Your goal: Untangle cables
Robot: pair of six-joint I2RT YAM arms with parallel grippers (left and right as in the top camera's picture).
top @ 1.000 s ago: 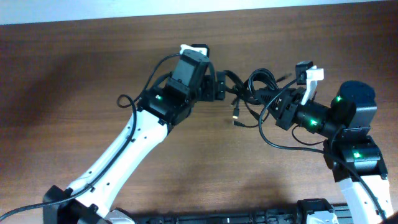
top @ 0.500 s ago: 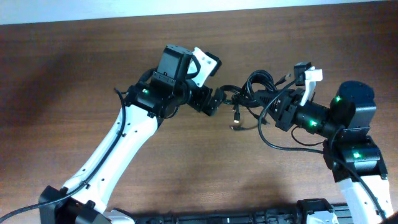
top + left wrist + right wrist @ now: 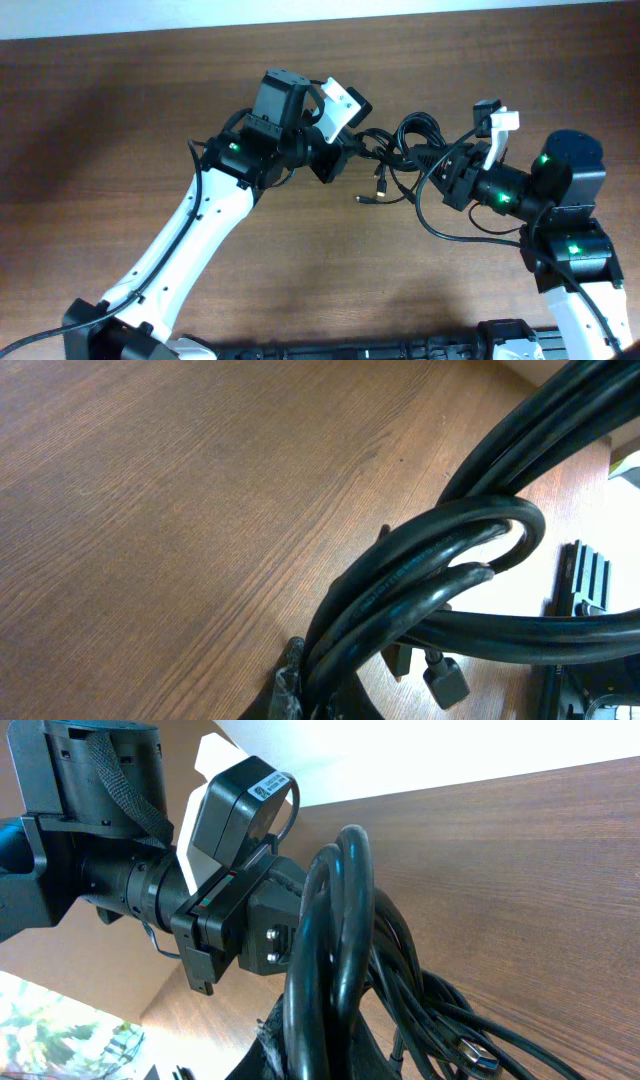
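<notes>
Overhead view: cables (image 3: 405, 150) clamped from both sides

Compared with a second ago, the left gripper (image 3: 337, 160) has rolled and closed from wide open onto the cables, which lie between the arms. The loose plug (image 3: 366, 198) has shifted leftward. The right gripper (image 3: 447, 166) stays closed on their other side.

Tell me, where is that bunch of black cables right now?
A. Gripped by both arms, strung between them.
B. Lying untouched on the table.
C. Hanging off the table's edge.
A: the cables stretch between the left gripper and the right gripper, and each wrist view shows them clamped in its fingers.
</notes>
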